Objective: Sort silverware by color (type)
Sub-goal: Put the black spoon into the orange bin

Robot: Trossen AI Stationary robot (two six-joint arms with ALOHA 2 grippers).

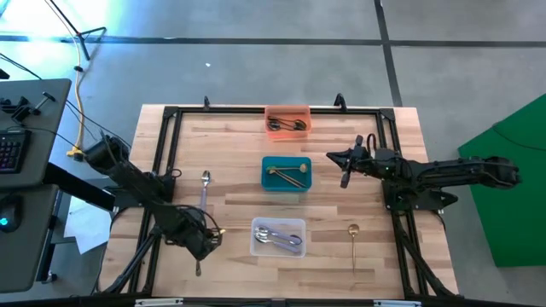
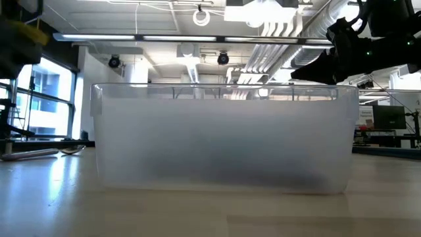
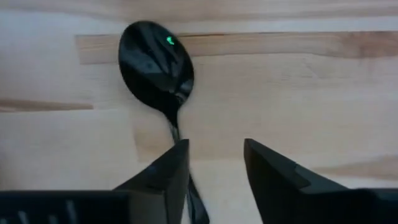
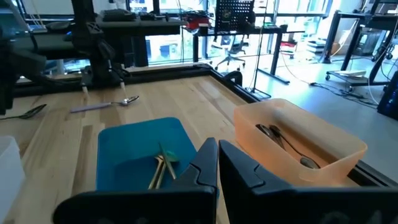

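— How much room do I have on the surface (image 1: 230, 162)?

— The three bins run down the middle: orange bin (image 1: 287, 122) at the far edge, teal bin (image 1: 286, 173) in front of it, clear bin (image 1: 278, 236) nearest me. I see bare wood on both sides of that column.

— Anything lying in those lanes?

— On the left a silver spoon (image 1: 205, 183), and a black spoon (image 3: 157, 68) under my left gripper (image 3: 214, 165), whose fingers stand apart, one beside its handle. On the right a gold spoon (image 1: 353, 239) lies alone. My right gripper (image 1: 345, 175) hangs just right of the teal bin, fingers nearly together.
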